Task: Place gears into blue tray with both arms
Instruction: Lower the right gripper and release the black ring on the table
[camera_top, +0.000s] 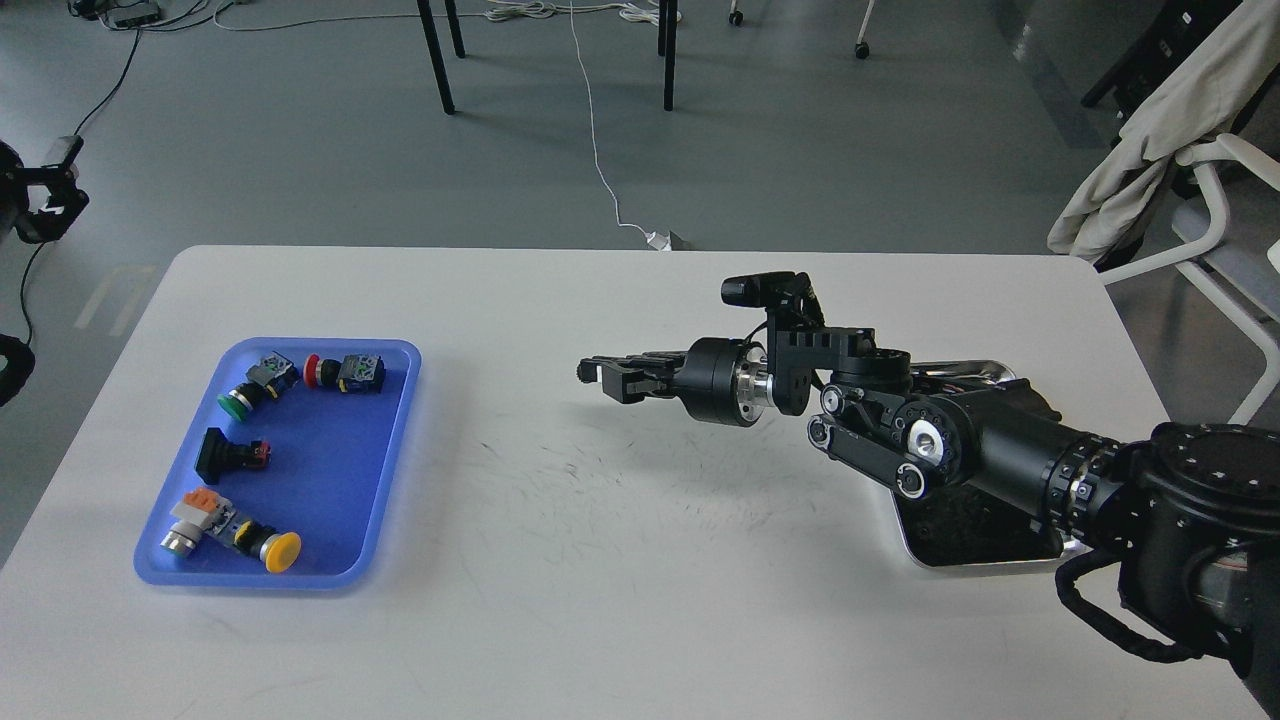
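Presently the right pincer (600, 372) hangs over the middle of the white surface (600, 560), pointing left toward the blue tray (395, 420); its fingers lie nearly edge-on, so whether they are spread or pressed together, or grip anything, cannot be told. The left pincer (45, 190) shows only at the far left edge, beyond the surface, its state also unclear. The blue tray sits near the surface's left side and holds five push-button switches (235, 455) with green, red, black, grey and yellow caps. No gears can be made out. A steel tray (985, 560) lies partly hidden beneath the right arm (1000, 450).
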